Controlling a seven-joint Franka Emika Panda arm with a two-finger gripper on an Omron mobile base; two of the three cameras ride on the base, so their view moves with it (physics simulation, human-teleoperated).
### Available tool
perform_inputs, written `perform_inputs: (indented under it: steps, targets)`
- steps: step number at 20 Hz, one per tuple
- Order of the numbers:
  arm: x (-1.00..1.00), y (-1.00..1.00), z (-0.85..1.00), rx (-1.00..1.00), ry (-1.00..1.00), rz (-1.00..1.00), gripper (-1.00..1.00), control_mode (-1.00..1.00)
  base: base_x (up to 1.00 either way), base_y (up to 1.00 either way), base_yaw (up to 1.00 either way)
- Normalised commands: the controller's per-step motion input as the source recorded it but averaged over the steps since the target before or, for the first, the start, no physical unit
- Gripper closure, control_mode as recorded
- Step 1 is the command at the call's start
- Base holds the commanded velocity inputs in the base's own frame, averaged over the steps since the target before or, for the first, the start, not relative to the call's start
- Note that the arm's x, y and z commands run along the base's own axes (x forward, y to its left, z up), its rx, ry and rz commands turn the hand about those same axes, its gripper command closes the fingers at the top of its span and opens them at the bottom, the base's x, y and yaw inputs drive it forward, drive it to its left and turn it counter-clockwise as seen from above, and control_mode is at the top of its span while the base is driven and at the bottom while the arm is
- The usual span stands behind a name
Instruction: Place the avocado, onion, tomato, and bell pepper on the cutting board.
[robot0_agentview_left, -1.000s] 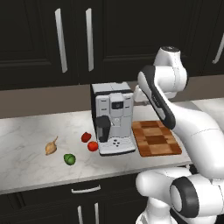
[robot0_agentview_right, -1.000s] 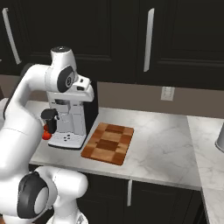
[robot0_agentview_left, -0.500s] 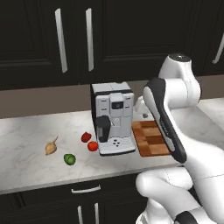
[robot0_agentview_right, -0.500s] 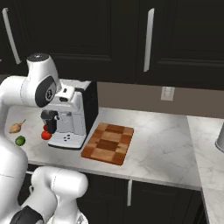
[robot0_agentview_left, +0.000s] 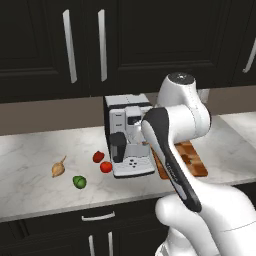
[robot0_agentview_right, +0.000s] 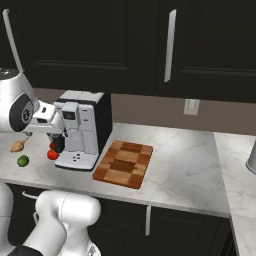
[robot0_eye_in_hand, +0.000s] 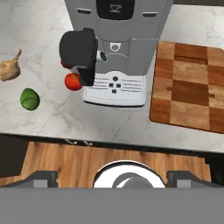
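Observation:
The cutting board (robot0_agentview_left: 192, 160) (robot0_agentview_right: 122, 163) (robot0_eye_in_hand: 188, 87) lies bare on the marble counter, right of a coffee machine. Left of the machine sit the onion (robot0_agentview_left: 58, 168) (robot0_agentview_right: 19, 145) (robot0_eye_in_hand: 9, 70), the avocado (robot0_agentview_left: 79, 181) (robot0_agentview_right: 22, 160) (robot0_eye_in_hand: 29, 99), the tomato (robot0_agentview_left: 105, 167) (robot0_agentview_right: 52, 154) (robot0_eye_in_hand: 73, 82) and the bell pepper (robot0_agentview_left: 98, 156), which the hand view mostly hides behind the machine's dark spout. My gripper (robot0_eye_in_hand: 113, 178) hangs high over the counter's front edge, open, with nothing between its fingers and apart from every vegetable.
The grey coffee machine (robot0_agentview_left: 127, 135) (robot0_agentview_right: 82, 130) (robot0_eye_in_hand: 118, 43) stands between the vegetables and the board. Dark cabinets line the wall behind. My own arm crosses in front of the machine and board in the left base view. Wooden floor shows below the counter edge.
The gripper's fingers have spread wide apart. The arm has swung from beside the board leftward, across the front of the coffee machine. The vegetables and board have stayed put.

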Motion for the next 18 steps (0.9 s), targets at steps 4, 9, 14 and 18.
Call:
perform_inputs:
  steps: [4, 9, 14, 18]
  targets:
    - [0.06, 0.83, -0.18, 0.00, 0.01, 0.00, -1.00, -1.00, 0.00, 0.00, 0.00]
    - [0.60, 0.49, -0.52, 0.01, 0.10, -0.06, -1.00, -1.00, 0.00, 0.00, 0.00]
    - [0.95, 0.52, -0.43, 0.02, 0.20, -0.19, -1.00, -1.00, 0.00, 0.00, 0.00]
    - [0.77, 0.33, -0.08, 0.00, 0.18, -0.22, -1.00, -1.00, 0.00, 0.00, 0.00]
